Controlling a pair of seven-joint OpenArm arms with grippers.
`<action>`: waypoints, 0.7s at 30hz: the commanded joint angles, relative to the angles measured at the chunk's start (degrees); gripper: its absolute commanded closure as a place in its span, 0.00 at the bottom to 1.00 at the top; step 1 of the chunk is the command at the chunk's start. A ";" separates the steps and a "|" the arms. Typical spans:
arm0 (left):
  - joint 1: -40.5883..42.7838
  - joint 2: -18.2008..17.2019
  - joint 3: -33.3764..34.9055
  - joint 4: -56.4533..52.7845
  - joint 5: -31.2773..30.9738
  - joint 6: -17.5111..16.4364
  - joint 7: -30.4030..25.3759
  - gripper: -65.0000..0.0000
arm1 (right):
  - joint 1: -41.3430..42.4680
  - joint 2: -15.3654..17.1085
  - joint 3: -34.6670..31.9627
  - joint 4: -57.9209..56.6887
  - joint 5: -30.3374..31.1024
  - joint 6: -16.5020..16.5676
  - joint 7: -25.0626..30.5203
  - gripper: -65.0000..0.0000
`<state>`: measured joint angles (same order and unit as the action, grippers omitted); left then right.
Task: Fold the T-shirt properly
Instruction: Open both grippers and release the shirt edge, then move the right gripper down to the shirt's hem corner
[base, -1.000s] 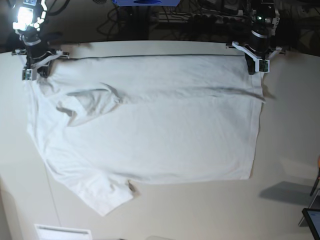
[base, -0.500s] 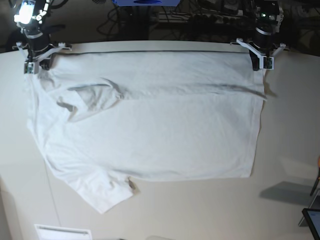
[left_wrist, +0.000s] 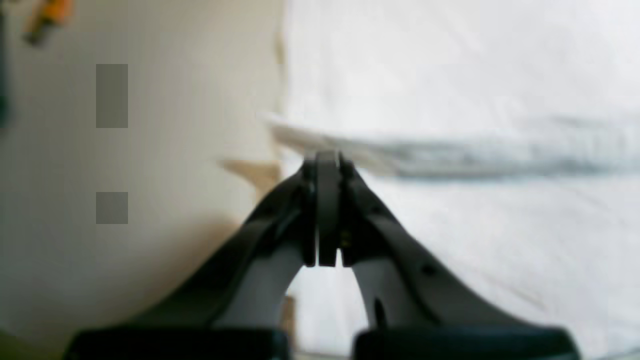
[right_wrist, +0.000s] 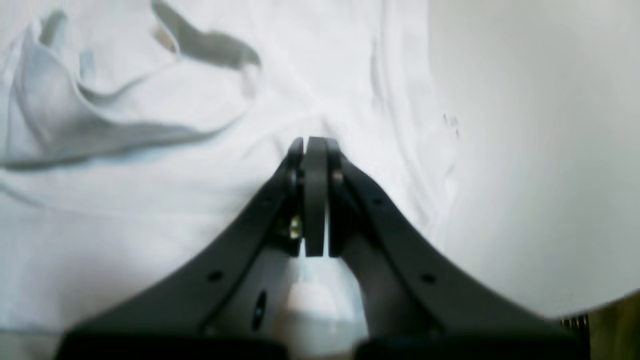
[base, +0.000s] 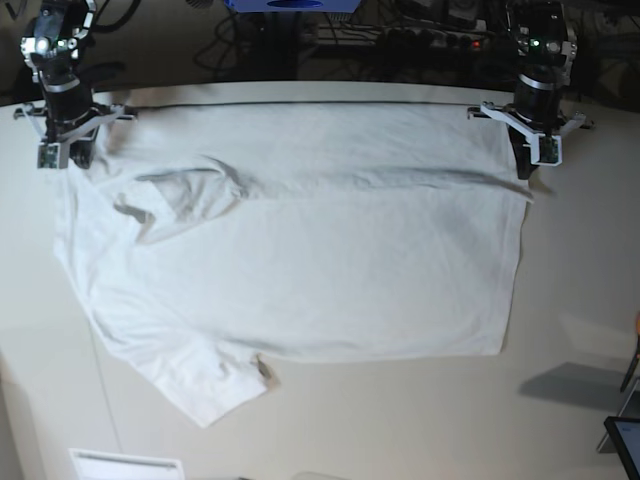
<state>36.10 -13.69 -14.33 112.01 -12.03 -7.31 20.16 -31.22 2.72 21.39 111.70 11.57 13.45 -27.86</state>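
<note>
The T-shirt lies spread flat on the tabletop. Both jaws are closed, holding nothing, at its far corners. Leave the corners lying and move both grippers toward the near side.

White T-shirt lies spread flat on tabletop, mostly smooth w/ a long crease near far edge. Collar at left, rumpled; one sleeve sticks out near-left, hem at right.
</note>
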 joint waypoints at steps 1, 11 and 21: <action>-0.98 -0.42 -0.40 2.15 -0.23 0.23 -1.75 1.00 | 1.38 0.58 0.37 1.05 0.25 0.22 1.53 1.00; -18.65 0.73 -6.82 1.09 -0.23 0.15 16.54 0.97 | 25.29 4.88 0.20 -3.96 0.60 0.48 -9.02 0.77; -32.54 -1.21 -8.05 -8.75 -0.14 0.15 20.85 0.95 | 47.71 7.43 0.28 -28.75 0.51 11.56 -14.30 0.67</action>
<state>4.14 -14.00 -22.11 102.35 -12.08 -7.51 42.24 15.38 9.06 21.50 81.80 11.79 25.23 -43.35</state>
